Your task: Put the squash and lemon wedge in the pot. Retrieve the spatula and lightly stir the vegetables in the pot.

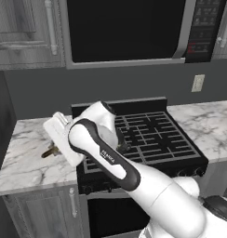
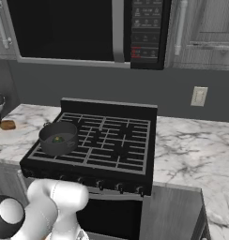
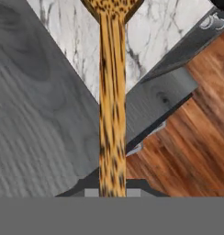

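Observation:
My gripper is shut on the spatula, whose speckled light-brown wooden handle runs straight up from between the fingertips to its rounded head at the top of the hand view. In the left base view the hand hovers over the marble counter left of the stove, with a brown bit of the spatula sticking out below it. The dark grey pot stands on the stove's front left burner. A small green shape, the squash, lies inside it. The lemon wedge is too small to make out.
The black gas stove has bare grates beside the pot. A microwave hangs above it. Marble counter stretches to the right. Below the spatula are the counter edge, a grey cabinet front and the wood floor.

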Controlling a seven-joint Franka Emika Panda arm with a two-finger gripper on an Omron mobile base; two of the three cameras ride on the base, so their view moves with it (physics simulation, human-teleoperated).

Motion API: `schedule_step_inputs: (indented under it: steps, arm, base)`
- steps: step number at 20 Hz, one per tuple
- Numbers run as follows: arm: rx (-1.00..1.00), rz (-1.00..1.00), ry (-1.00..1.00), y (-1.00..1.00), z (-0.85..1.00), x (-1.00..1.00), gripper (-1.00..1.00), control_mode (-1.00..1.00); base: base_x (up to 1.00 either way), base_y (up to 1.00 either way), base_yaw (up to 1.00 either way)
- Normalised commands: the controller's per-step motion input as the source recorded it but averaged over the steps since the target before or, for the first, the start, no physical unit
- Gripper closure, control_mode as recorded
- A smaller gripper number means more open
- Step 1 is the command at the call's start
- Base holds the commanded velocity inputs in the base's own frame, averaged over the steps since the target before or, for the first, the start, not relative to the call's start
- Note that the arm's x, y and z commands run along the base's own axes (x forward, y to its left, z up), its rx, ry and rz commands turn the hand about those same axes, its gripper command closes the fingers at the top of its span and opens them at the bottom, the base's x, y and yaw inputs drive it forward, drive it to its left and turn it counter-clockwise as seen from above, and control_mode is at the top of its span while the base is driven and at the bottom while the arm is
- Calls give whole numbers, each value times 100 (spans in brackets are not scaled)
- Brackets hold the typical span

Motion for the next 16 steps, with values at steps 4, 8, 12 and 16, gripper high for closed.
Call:
schedule_step_inputs:
  steps: [4,8,12,16]
  arm:
    - [29,0,-3,-47,43,-34,100,-100]
    - [39,0,12,-40,52,-17,100,-100]
    - [41,-3,21,-26,55,-10,100,-100]
    - [33,-6,27,-39,49,-3,100,-100]
  base:
    - [0,0,0]
    - [0,0,0]
    - [0,0,0]
    - [0,0,0]
